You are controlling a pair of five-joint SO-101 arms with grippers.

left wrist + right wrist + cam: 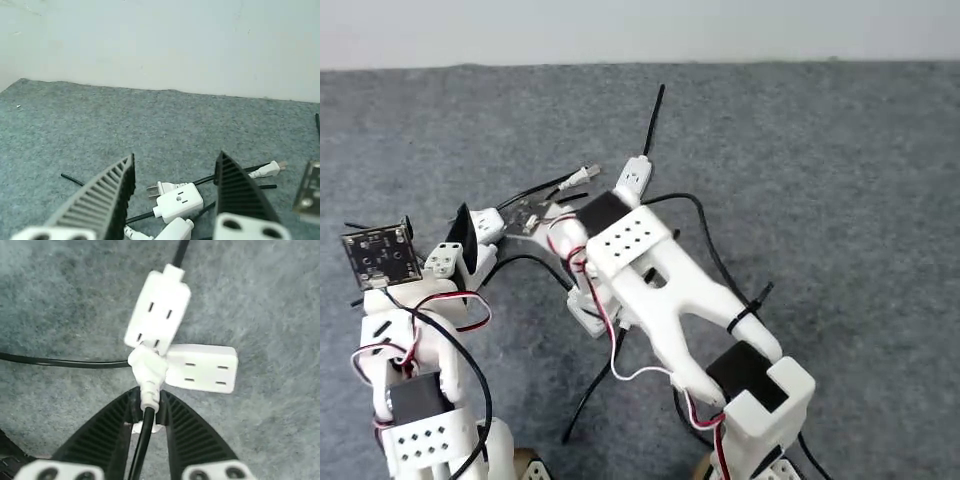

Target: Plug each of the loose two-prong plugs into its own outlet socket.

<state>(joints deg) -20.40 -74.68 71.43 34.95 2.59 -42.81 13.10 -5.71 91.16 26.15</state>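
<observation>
Diffuse, fairly bright light falls from above in all three views, so shadows on the grey carpet (840, 180) stay soft-edged. High view: faint shade collects beneath the right arm (660, 280), and the wall (620, 30) along the carpet's far edge forms a pale, uniform band. Right wrist view: the corded outlet block (157, 310) and the second outlet block (202, 367) are the brightest surfaces, their white faces close to glare, and each casts a weak shadow on the carpet. Left wrist view: the left gripper's ribbed fingers (107, 195) read dark against the lit wall and carpet
</observation>
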